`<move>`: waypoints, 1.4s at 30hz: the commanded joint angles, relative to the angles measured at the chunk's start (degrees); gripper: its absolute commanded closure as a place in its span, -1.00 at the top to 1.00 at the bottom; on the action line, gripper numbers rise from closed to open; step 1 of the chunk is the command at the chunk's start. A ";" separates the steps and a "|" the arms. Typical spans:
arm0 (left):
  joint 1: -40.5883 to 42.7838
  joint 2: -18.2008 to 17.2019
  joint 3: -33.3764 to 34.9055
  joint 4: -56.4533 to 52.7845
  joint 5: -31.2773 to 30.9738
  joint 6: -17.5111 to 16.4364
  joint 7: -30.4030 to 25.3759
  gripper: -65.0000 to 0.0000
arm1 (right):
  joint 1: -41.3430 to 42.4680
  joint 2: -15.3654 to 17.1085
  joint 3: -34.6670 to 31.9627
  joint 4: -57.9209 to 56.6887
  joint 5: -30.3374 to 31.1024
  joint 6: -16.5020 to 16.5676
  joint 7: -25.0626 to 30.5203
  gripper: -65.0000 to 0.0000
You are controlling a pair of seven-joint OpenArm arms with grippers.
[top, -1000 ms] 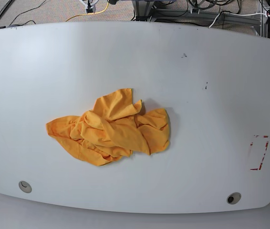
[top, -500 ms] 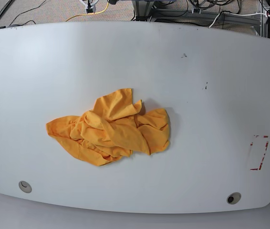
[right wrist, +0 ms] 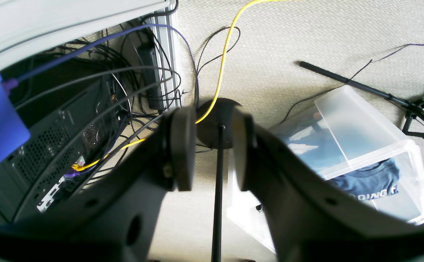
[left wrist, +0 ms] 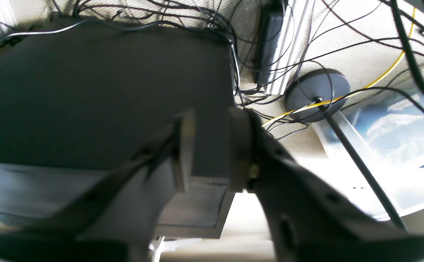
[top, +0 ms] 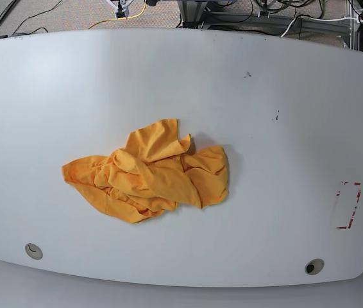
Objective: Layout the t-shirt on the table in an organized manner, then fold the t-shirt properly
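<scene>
White and smooth, the counter is filling the base view, with two grey grommets sitting near its front edge, a red tape outline lying toward the right side, and a couple of small dark scuffs showing farther back; neither arm is appearing over it. Sitting a little left of the middle, the t-shirt is lying crumpled in a loose orange-yellow heap, its layers overlapping and one flap standing up at the back, with no neckline, sleeve or hem readable from here. Both wrist cameras are looking off the counter at carpet, tangled cables and a clear plastic bin holding dark clothing. The left gripper is showing its jaws released, a plain gap between the pads and nothing in them; the right gripper is likewise standing parted and empty. Laying out is not yet begun. The cloth is looking light, limp and thin, so it will likely be draping and dragging rather than keeping any shape, and sliding easily on the slick surface; pinching a single outer edge at the left tail and another at the right lobe seems the safest hold, since grabbing the raised middle risks catching several layers at once
</scene>
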 commanded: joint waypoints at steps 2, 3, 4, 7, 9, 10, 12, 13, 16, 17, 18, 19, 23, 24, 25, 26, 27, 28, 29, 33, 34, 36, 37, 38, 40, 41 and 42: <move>0.41 -0.29 0.31 1.05 -0.16 0.31 0.18 -0.22 | -0.33 0.29 0.09 0.11 -0.22 0.07 0.08 -0.42; 0.57 -0.26 0.30 1.41 -0.18 0.21 0.48 -0.18 | -0.32 0.23 0.12 0.16 -0.21 0.06 0.16 -0.43; 0.69 -0.27 0.32 1.66 -0.13 0.21 0.48 -0.18 | -0.30 0.22 0.17 0.16 -0.13 0.07 0.16 -0.45; 1.29 -0.28 0.25 2.68 0.07 0.18 0.48 -0.23 | -0.29 0.22 0.23 0.18 -0.07 0.13 0.19 -0.51; 2.06 -0.30 0.31 4.01 0.17 0.06 0.54 -0.30 | -0.38 0.27 0.17 0.11 -0.10 0.06 0.19 -0.56; 2.48 -0.30 0.30 4.87 0.19 0.01 0.50 -0.36 | -0.40 0.28 0.12 0.22 -0.10 0.04 0.21 -0.58; 2.86 -0.45 0.28 5.28 0.15 -0.10 0.80 -0.48 | -0.44 0.20 0.11 0.42 -0.01 0.02 0.06 -0.65; 2.83 -0.60 0.27 4.84 0.08 -0.17 1.15 -0.54 | -0.47 0.11 0.14 0.51 0.09 0.01 -0.10 -0.69; 2.53 -0.75 0.11 4.14 0.24 -0.11 1.06 -0.57 | -0.50 0.06 0.13 0.46 0.08 -0.01 -0.12 -0.73; 2.39 -0.78 0.05 3.79 0.29 -0.12 1.03 -0.58 | -0.49 0.06 0.15 0.46 0.10 0.00 -0.16 -0.75; 2.22 -0.84 0.03 3.38 0.37 -0.10 0.92 -0.58 | -0.47 0.06 0.15 0.41 0.07 -0.04 -0.11 -0.76; 2.04 -0.90 0.01 2.96 0.46 -0.08 0.82 -0.58 | -0.44 0.06 0.15 0.35 0.03 -0.08 -0.05 -0.76; 0.73 -0.63 0.21 1.74 0.38 -0.06 0.85 -0.64 | -0.38 0.03 0.32 0.44 -0.10 0.16 -0.14 -0.77; 0.60 -0.61 0.22 1.65 0.32 -0.05 0.79 -0.64 | -0.36 0.02 0.28 0.43 -0.07 0.18 -0.17 -0.76; 0.47 -0.59 0.23 1.56 0.27 -0.04 0.73 -0.64 | -0.33 0.02 0.23 0.42 -0.04 0.21 -0.19 -0.75; 0.39 -0.57 0.28 1.47 0.29 -0.05 0.75 -0.64 | -0.30 0.01 0.24 0.42 -0.05 0.25 -0.15 -0.74; 0.30 -0.55 0.32 1.38 0.31 -0.05 0.76 -0.64 | -0.27 -0.01 0.24 0.42 -0.07 0.29 -0.11 -0.73; 0.19 -0.53 0.33 1.30 0.26 -0.07 0.74 -0.64 | -0.26 0.00 0.24 0.39 -0.09 0.31 -0.12 -0.73; 0.08 -0.50 0.34 1.23 0.22 -0.08 0.73 -0.64 | -0.26 0.00 0.24 0.35 -0.11 0.33 -0.13 -0.72; -0.62 -0.30 0.91 1.03 0.19 -0.13 0.82 -0.60 | -0.23 0.07 0.15 0.54 0.04 0.19 -0.04 -0.71; -0.77 -0.29 0.99 0.95 0.18 -0.14 0.81 -0.60 | -0.23 0.07 0.16 0.55 0.03 0.19 -0.05 -0.71; -1.09 -0.28 1.10 0.82 0.15 -0.13 0.79 -0.60 | -0.22 0.05 0.17 0.54 0.04 0.20 -0.07 -0.71; -1.25 -0.26 1.15 0.76 0.12 -0.11 0.78 -0.59 | -0.21 0.05 0.19 0.52 0.04 0.21 -0.09 -0.70; -1.37 -0.25 1.17 0.70 0.14 -0.15 0.74 -0.59 | -0.22 0.04 0.19 0.54 0.01 0.20 -0.10 -0.70; -1.58 -0.24 1.24 0.55 0.14 -0.21 0.72 -0.58 | -0.22 0.05 0.19 0.59 0.02 0.18 -0.08 -0.70; -1.66 -0.26 1.30 0.46 0.13 -0.23 0.73 -0.58 | -0.21 0.06 0.19 0.61 0.06 0.18 -0.06 -0.70; -1.29 -0.25 1.48 0.83 0.10 -0.37 0.84 -0.59 | -0.26 0.17 0.22 0.51 0.04 0.15 -0.13 -0.71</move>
